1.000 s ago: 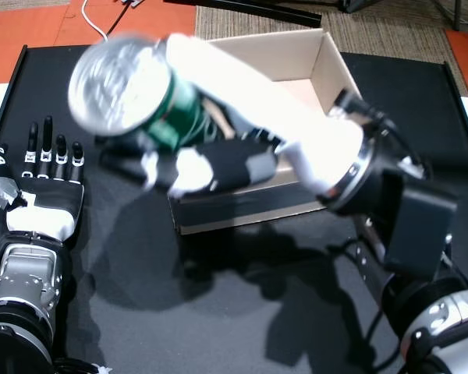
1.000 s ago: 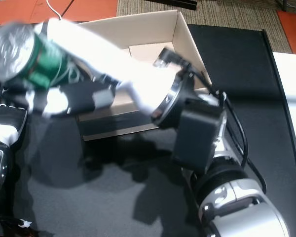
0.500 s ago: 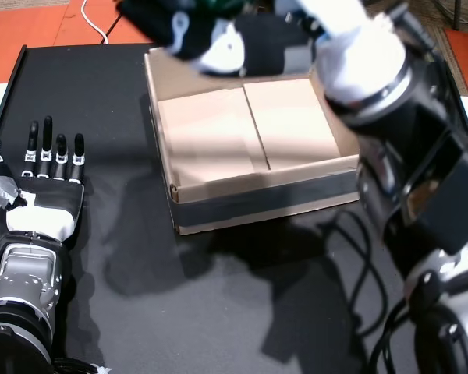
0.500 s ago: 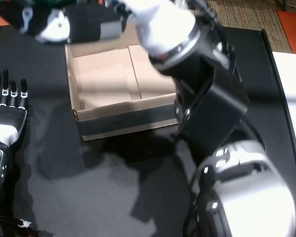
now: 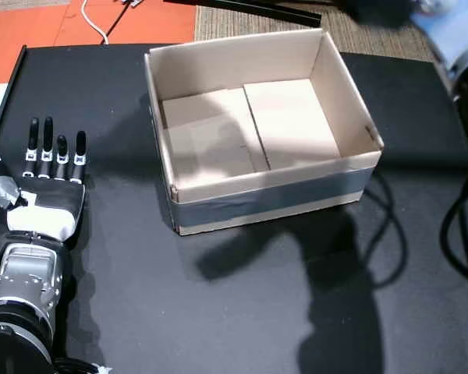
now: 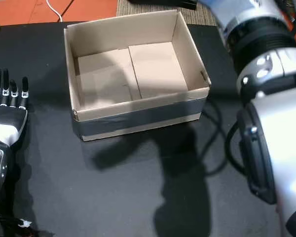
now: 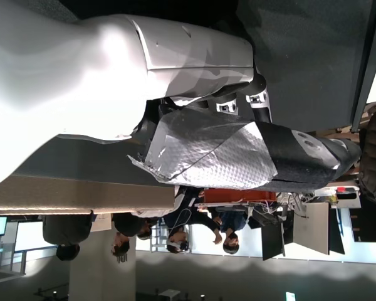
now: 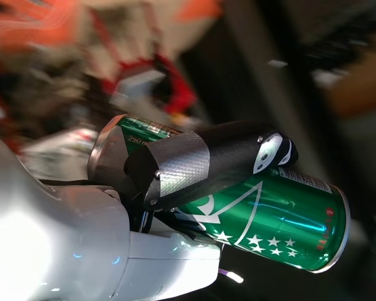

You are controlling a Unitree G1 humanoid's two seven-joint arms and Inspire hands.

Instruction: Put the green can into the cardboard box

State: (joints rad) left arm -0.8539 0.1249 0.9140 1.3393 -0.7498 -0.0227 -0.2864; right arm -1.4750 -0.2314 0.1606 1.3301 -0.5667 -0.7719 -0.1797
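Note:
The green can appears only in the right wrist view, lying sideways in my right hand, whose thumb wraps across it. That hand and the can are outside both head views; only the right arm shows along their right side. The open cardboard box stands mid-table with only its bare floor flaps showing inside. My left hand is held above the black table left of the box, fingers straight and apart, holding nothing. The left wrist view shows its white, taped palm side.
The black table has open surface in front of the box. Black cables trail by the right arm. A white cord lies on the orange floor beyond the far edge. Several people appear far off in the left wrist view.
My right arm, holding the can, swung from over the box's left side up and to the far right, taking hand and can out of both head views. The left hand stayed put.

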